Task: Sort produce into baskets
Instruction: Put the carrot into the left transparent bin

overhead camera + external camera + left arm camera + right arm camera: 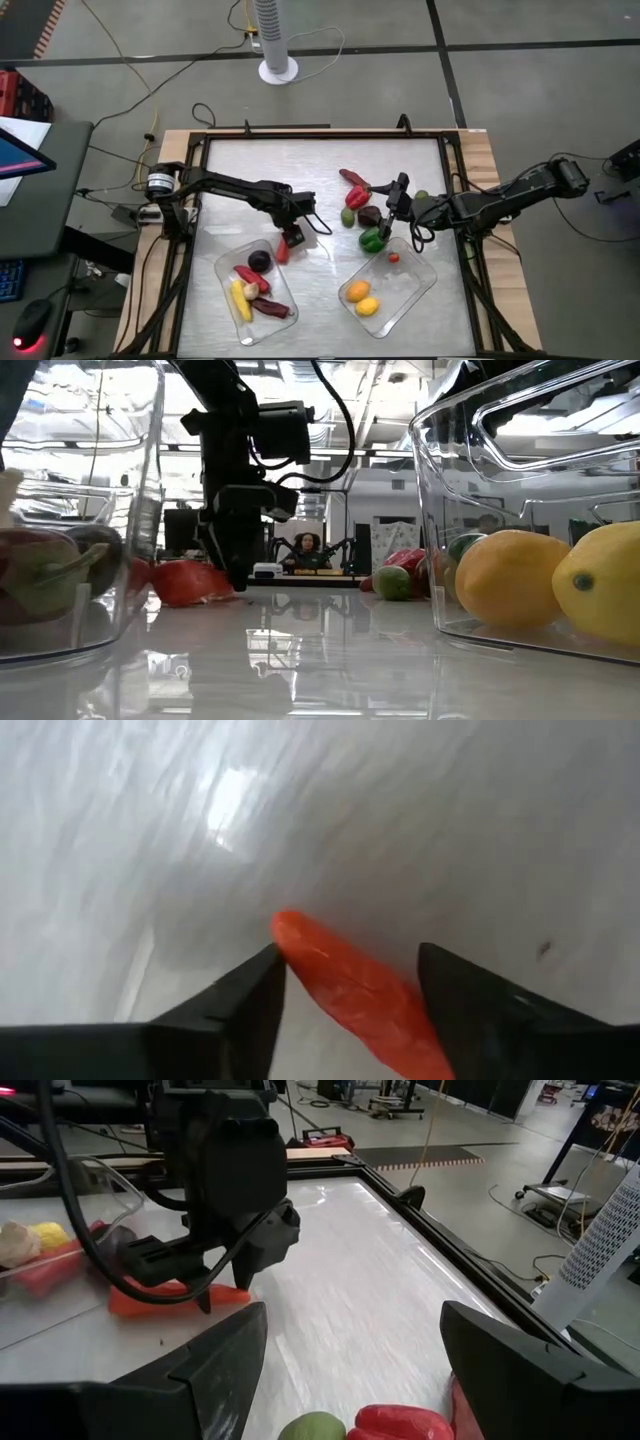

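An orange-red carrot (350, 990) lies on the table beside the left basket (222, 270); it also shows in the right wrist view (170, 1296). My left gripper (291, 236) is open and points down, one finger on each side of the carrot. My right gripper (396, 200) is open and empty above a loose cluster: a red chilli (352, 178), a green piece (348, 217), a dark purple piece (369, 214) and a green pepper (372, 238). The left basket holds several pieces. The right basket (425, 280) holds an orange piece (359, 291) and a yellow piece (368, 306). My left gripper stands astride the carrot near its end (290, 932), coming from above with the fingers across it. One fingertip (262, 972) is right against the carrot's side; I cannot tell whether it touches. The other finger (450, 980) stands apart. The carrot lies flat on the table.
A small red piece (393, 257) lies at the right basket's far end. A black frame (320, 135) borders the table. Bare table lies between the baskets and toward the far edge. In the low view the basket walls (150, 480) stand close on both sides.
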You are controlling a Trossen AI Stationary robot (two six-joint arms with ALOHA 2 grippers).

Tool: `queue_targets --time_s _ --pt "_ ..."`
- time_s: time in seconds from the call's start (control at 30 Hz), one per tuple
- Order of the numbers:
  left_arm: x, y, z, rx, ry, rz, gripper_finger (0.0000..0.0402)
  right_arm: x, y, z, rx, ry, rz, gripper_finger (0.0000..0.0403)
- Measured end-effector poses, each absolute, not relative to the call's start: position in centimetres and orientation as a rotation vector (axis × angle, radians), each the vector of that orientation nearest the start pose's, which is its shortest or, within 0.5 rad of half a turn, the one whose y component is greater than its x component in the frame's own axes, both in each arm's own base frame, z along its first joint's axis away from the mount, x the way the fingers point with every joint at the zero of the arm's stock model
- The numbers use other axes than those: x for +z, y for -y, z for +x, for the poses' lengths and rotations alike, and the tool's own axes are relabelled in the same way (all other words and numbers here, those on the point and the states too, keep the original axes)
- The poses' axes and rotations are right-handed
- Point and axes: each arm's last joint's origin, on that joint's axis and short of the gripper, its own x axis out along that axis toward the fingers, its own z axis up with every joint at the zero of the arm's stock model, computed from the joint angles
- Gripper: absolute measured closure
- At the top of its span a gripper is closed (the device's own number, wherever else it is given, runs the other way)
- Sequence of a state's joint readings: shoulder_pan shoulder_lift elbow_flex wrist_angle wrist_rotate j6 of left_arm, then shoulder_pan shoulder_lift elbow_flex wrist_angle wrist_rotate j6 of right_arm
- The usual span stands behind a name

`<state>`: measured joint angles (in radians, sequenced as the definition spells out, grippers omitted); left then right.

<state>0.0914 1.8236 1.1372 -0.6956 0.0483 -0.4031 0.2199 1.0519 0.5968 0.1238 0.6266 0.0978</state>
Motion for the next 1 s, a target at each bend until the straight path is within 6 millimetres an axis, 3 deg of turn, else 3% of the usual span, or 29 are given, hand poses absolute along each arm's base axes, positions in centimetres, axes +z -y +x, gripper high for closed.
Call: queue_targets --time_s 0.23,0.57,0.87,1.0 --pt "16.6 -3.0 34.3 0.279 -1.269 -0.41 0.0281 24.9 -3.2 22.0 -0.417 -0.284 -0.041 0.0078" --pt "17.0 -3.0 35.4 0.172 -1.161 -0.335 0.0364 24.9 -3.2 22.0 -0.417 -0.287 -0.043 0.0078" --pt "17.2 -2.9 35.6 0.121 -1.145 -0.33 0.0383 24.9 -3.2 22.0 -0.417 -0.287 -0.043 0.0078" --pt "18.6 -2.8 36.1 0.052 -1.152 -0.359 0.0382 24.9 -3.2 22.0 -0.418 -0.291 -0.045 0.0078"
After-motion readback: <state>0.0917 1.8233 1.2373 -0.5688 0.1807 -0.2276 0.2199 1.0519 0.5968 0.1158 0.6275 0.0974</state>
